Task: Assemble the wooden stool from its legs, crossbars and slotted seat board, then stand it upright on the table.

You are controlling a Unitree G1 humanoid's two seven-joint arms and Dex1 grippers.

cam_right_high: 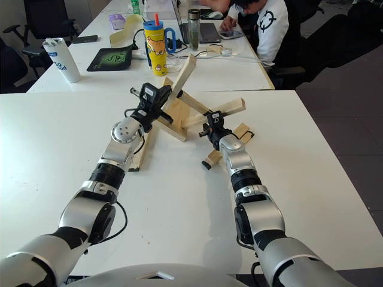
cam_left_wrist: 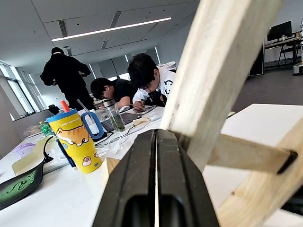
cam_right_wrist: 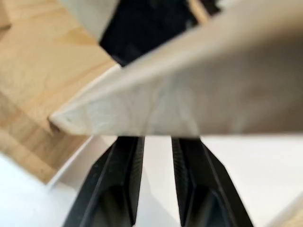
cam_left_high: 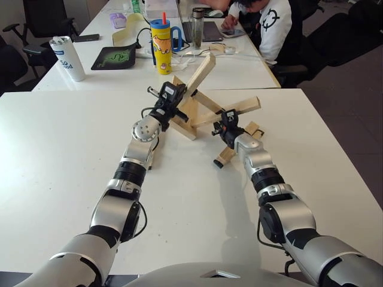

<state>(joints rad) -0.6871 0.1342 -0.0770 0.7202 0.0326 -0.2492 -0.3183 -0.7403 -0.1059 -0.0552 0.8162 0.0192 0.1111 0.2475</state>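
The half-built pale wooden stool frame (cam_left_high: 192, 113) stands tilted at the far middle of the white counter (cam_left_high: 60, 155). One long square leg (cam_left_high: 201, 72) points up and away, and another wooden bar (cam_left_high: 242, 109) reaches to the right. The left gripper (cam_left_high: 172, 98) is at the lower part of the raised leg, its fingers (cam_left_wrist: 137, 179) pressed together with the wood just beside them. The right gripper (cam_left_high: 224, 124) is below the right bar, its fingers (cam_right_wrist: 125, 165) a little spread, so the counter shows between them. A loose flat wooden slat (cam_right_high: 140, 152) lies under the left forearm.
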